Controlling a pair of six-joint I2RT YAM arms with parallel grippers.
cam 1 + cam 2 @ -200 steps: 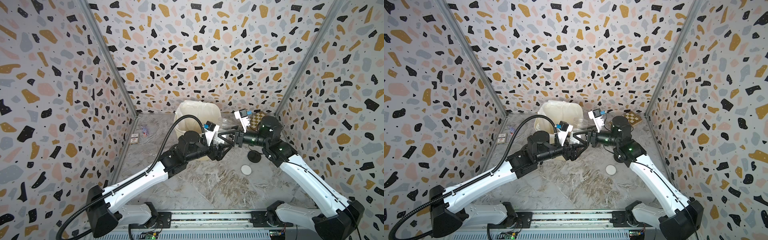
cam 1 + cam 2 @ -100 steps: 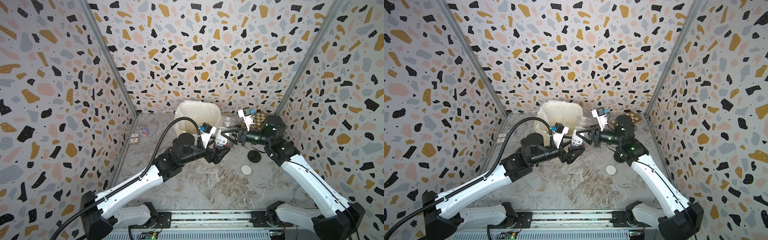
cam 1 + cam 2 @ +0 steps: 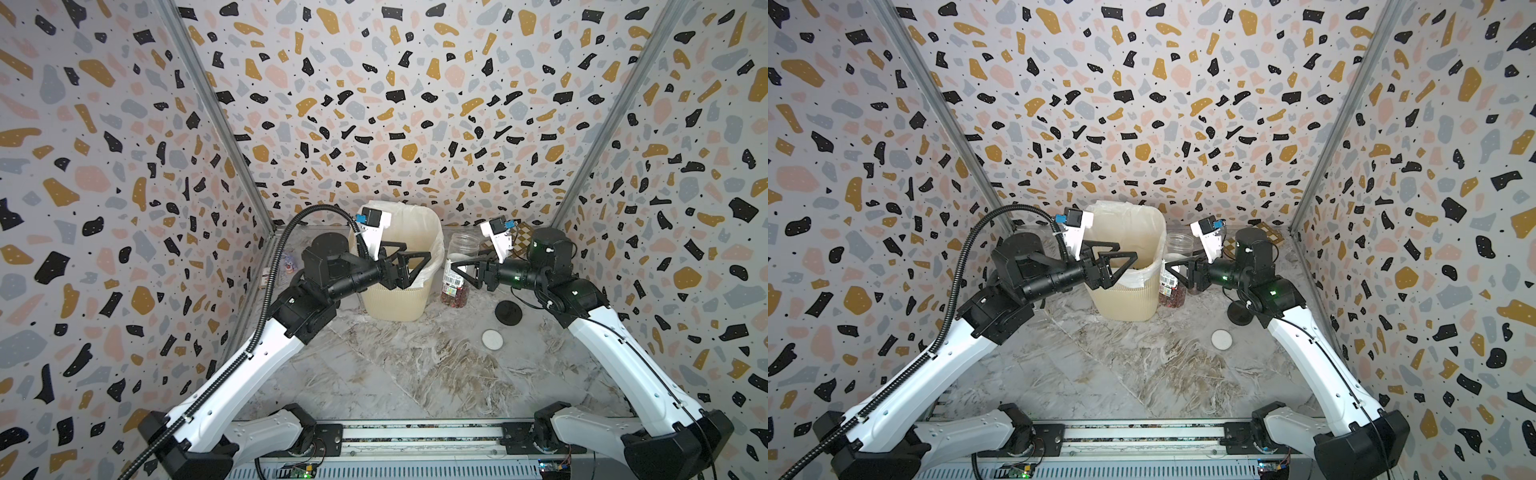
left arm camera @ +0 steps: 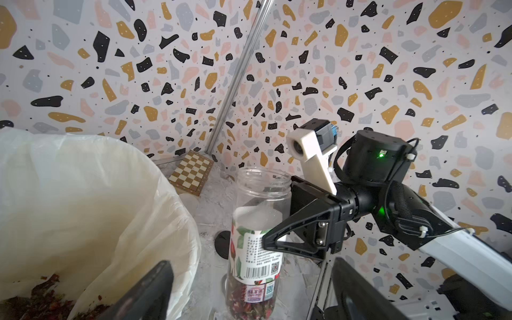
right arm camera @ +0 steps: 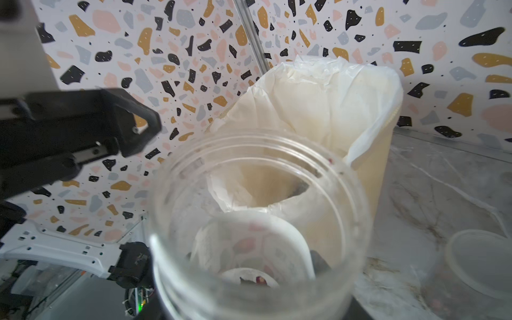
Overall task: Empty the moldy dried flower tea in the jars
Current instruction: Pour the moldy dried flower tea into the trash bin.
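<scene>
Nearest, the marbled surface [image 3: 407,374] carries two loose lids on the right arm's side: a white lid [image 3: 492,339] and, a little farther back, a black lid [image 3: 508,311]. Beyond them the right hand [image 3: 462,267] is clenched on the labelled jar [image 4: 257,199], gripping across the label at mid-height. The jar is upright with its mouth open, just beside the bin [image 3: 395,305]. I cannot tell whether its base rests on the surface or sits just off it. The moldy dried flower tea [image 4: 249,302] lies as a shallow reddish layer at the jar's bottom. The left hand [image 3: 415,269] is released and empty, jaws wide, hanging in front of the bin's near rim.

The step in hand looks like the pour. To do it well, lift the jar until its mouth clears the rim and carry it over the white bag [image 3: 415,220] — some dried bits already lie in there. Only then roll the wrist past level so the layer slides out. The label is smooth, so a slow tilt seems wiser than a shake. The left hand crowds the rim and should draw aside. Farthest back, a chessboard [image 4: 191,173] lies in the corner, out of the way.
</scene>
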